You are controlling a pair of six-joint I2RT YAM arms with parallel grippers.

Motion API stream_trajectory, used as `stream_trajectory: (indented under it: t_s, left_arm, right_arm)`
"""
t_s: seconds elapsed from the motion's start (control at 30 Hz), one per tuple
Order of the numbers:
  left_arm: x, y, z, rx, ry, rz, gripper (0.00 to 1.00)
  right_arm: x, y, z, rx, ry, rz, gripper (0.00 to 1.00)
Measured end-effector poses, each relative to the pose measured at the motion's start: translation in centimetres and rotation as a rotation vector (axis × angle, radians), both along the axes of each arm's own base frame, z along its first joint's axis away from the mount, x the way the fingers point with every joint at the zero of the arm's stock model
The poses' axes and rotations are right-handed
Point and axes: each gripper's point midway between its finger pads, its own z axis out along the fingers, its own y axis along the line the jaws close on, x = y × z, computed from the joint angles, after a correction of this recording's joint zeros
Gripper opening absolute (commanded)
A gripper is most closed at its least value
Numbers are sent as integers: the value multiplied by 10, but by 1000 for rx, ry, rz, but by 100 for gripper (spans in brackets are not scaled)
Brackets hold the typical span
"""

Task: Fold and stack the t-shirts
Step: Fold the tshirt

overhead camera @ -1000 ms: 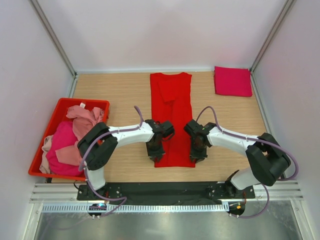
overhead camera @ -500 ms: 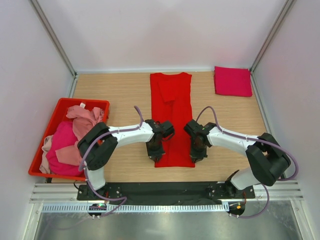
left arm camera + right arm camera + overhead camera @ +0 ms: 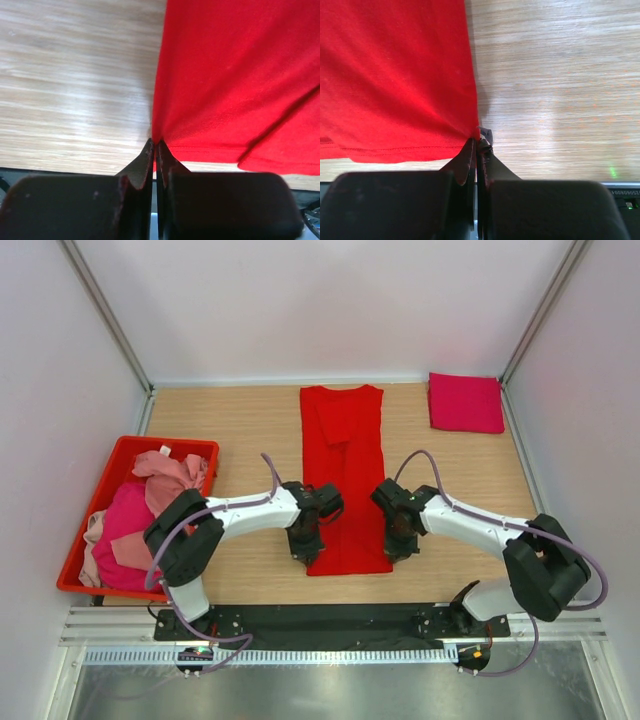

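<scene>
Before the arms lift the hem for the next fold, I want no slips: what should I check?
1. The left claw is shut on the red shirt at its near corner: ok.
2. The right claw is shut on the other near corner: ok.
3. The red shirt lies flat in a long strip: ok.
4. The folded shirt lies apart from it: ok.
5. Every layer is caught in each pinch: cannot tell.

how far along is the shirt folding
Done: one magenta shirt lies folded at the far right corner. In hand: the red shirt, narrowed to a long strip, with left hand and right hand pinching its near corners. Left: pink shirts heaped in the bin.
</scene>
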Motion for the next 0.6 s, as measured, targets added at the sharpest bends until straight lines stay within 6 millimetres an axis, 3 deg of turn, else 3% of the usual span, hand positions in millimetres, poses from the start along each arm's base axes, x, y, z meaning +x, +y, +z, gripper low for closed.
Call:
stream_trajectory:
  t_s: [0.4, 0.6]
  left_arm:
    - [-12, 14, -1, -52, -29, 17, 0]
    - [-14, 15, -1, -89, -46, 25, 0]
  right_arm:
    - [-15, -15, -13, 11, 21, -11, 1]
    - [-16, -14, -14, 65, 26, -31, 1]
